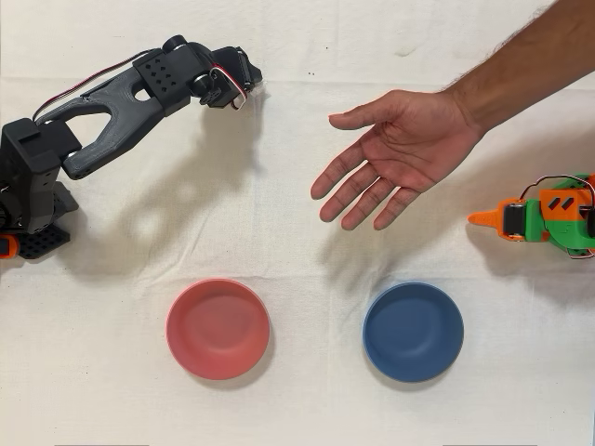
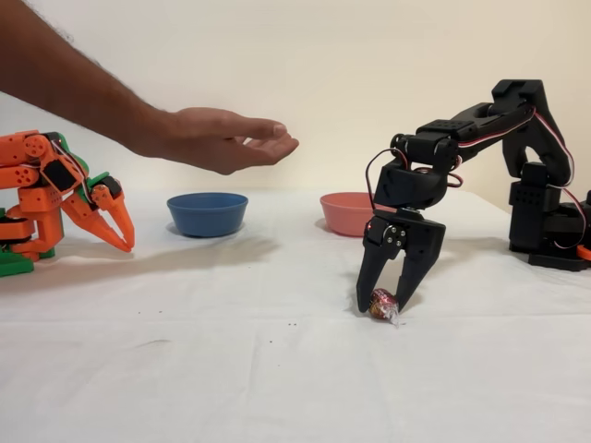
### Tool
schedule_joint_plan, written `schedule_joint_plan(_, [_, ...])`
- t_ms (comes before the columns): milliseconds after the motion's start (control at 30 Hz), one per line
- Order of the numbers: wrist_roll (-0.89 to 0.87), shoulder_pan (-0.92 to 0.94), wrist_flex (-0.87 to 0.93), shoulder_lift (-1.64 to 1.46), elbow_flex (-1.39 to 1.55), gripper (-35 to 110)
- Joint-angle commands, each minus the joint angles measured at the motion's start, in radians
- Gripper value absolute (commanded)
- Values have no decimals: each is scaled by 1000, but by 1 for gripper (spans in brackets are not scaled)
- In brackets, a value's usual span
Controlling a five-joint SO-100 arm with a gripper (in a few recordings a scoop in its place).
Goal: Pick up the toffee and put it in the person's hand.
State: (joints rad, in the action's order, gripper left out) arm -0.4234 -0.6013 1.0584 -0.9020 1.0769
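The toffee [image 2: 383, 305] lies on the white tabletop [image 2: 231, 369], a small shiny red sweet, and the black arm's hand [image 2: 385, 302] stands over it pointing straight down, its two fingers set to either side of the wrapper with the tips at the cloth. The fingers are drawn in narrow about the sweet; from the side I judge they are touching it or very near, but I cannot tell whether they have a firm hold, and the toffee is not yet lifted. So the reach is made and the grasp is at hand, while the lift, the carry and the drop are all left to do. The person's hand [image 2: 226, 138] waits open in the air, palm up, well apart from the sweet, with the blue bowl [image 2: 207, 212] and the pink-red bowl [image 2: 346, 213] standing behind, and the idle orange arm [image 2: 55, 194] beyond. The fixed view gives the sweet and the fingers around it; from overhead the black arm's wrist covers that spot, but the person's hand [image 1: 395, 158] shows its spread fingers and the two bowls show their hollows.
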Motion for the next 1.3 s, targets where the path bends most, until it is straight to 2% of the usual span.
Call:
schedule_joint_plan(0, [5,-17,6,-63,-51,17])
schedule_joint_plan(867, [141,94,67,-371,48,17])
schedule_joint_plan(1267, [166,166,-17,-568,221,17])
